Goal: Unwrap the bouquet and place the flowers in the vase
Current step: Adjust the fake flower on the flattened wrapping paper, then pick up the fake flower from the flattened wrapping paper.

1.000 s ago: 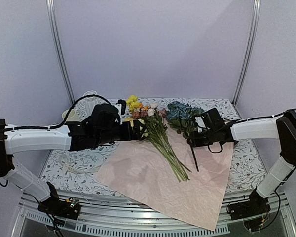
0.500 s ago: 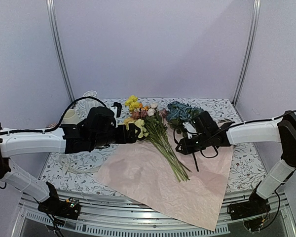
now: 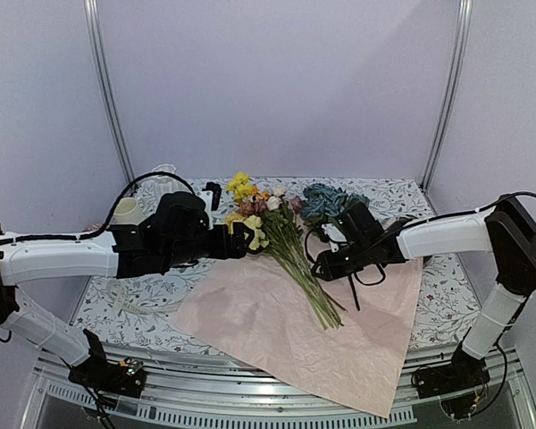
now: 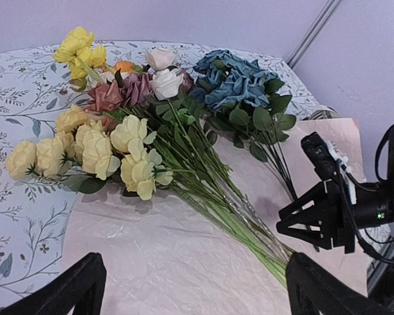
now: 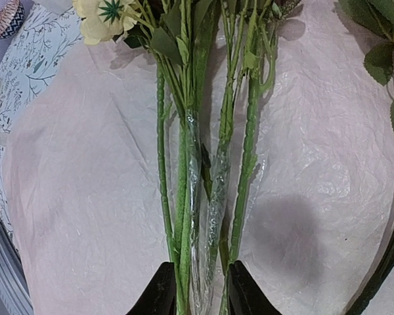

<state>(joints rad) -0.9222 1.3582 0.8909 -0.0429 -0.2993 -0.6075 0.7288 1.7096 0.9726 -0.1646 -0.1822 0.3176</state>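
- My left gripper (image 4: 194, 292) was wide open and held nothing. Its two black fingers sat far apart at the bottom corners of the wrist view.
- It hovered well above the left edge of the pink wrapping paper (image 3: 277, 335), pointing at the pale yellow blooms.
- My right gripper (image 5: 201, 292) was narrowed over the flowers (image 3: 281, 228) low on their green stems. One black fingertip was just above the bundle on each side (some stems wore a clear plastic sleeve).
- The flowers lay flat and unwrapped on the paper. Their heads pointed to the far left of the table (image 3: 451, 295) and their cut ends pointed toward the near edge.
- Yellow, orange, pink and cream roses fanned out at the top of the bunch.
- A blue-teal cluster (image 3: 330, 204) with dark leaves lay just to the right of the roses. Its dark stems ran down beside my right arm.
- The paper was spread open as a crinkled square, and one corner hung over the near edge of the table.
- The vase (image 3: 164, 177) stood upright at the back left, partly hidden behind my left arm and well apart from the flowers.
- A cream mug (image 3: 125, 210) stood near the vase, to its left.
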